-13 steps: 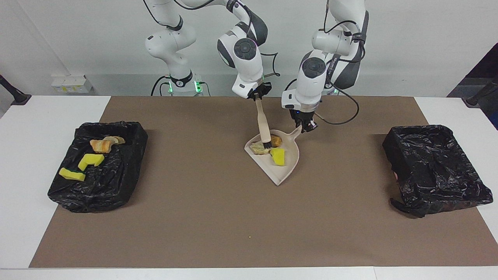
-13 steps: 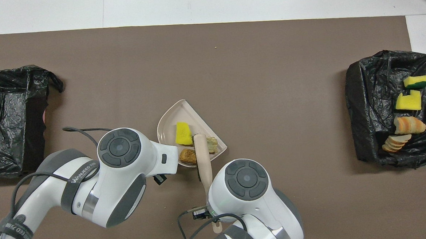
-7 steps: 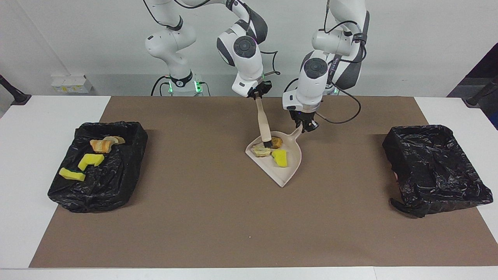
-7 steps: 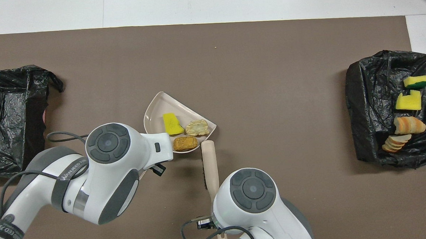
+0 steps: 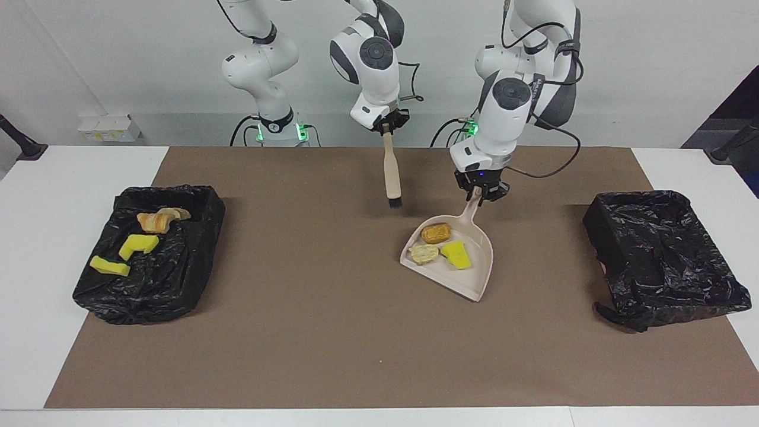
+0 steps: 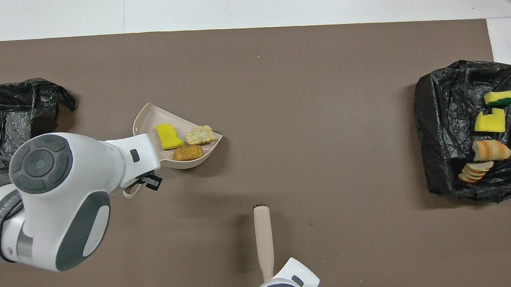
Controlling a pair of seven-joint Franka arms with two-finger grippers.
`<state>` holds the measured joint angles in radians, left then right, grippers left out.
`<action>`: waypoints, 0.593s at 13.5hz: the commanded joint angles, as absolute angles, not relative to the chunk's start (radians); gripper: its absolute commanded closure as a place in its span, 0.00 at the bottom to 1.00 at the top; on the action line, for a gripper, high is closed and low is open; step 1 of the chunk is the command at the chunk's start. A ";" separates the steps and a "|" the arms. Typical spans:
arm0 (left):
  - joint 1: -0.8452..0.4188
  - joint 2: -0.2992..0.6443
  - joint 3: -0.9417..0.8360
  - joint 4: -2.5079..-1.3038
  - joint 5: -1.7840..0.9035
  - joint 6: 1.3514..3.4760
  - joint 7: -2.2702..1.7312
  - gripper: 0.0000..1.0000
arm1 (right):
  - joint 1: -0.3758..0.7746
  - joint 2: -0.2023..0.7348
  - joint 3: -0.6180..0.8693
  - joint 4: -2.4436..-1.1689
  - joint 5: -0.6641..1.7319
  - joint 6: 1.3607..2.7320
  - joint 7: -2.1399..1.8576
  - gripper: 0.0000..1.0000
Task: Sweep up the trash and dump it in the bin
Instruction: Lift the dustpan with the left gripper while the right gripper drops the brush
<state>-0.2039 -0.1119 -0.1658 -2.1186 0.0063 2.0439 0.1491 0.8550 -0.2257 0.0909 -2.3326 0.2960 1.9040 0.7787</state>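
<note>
Trash point(image 5: 442, 244): three bits in our dustpan point(image 5: 468, 279), left gripper point(image 5: 481, 196) clamped on its handle; right gripper point(image 5: 386, 127) grips brush point(image 5: 391, 172). Four binned point(image 5: 136, 240); dumping remains.

dustpan point(image 6: 149, 116) holding trash point(image 6: 187, 143), brush point(image 6: 263, 239) apart

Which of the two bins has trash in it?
The black-lined bin at the right arm's end, holding sponge and bread pieces; nothing shows in the other bin.

Lab: bare white walls, brown mat point(image 5: 332, 332)
</note>
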 commanded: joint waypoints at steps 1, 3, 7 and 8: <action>-0.169 -0.138 -0.175 -2.144 -0.002 2.011 0.185 1.00 | 0.893 -0.233 0.092 -2.399 0.278 2.005 0.830 1.00; -0.167 -0.127 -0.175 -2.204 -0.002 2.025 0.184 1.00 | 0.932 -0.174 0.094 -2.401 0.278 2.054 0.851 1.00; -0.164 -0.110 -0.175 -2.290 -0.002 2.092 0.163 1.00 | 0.957 -0.110 0.094 -2.407 0.278 2.111 0.878 1.00; -0.166 -0.112 -0.175 -2.293 -0.002 2.100 0.147 1.00 | 0.951 -0.112 0.094 -2.416 0.278 2.111 0.862 1.00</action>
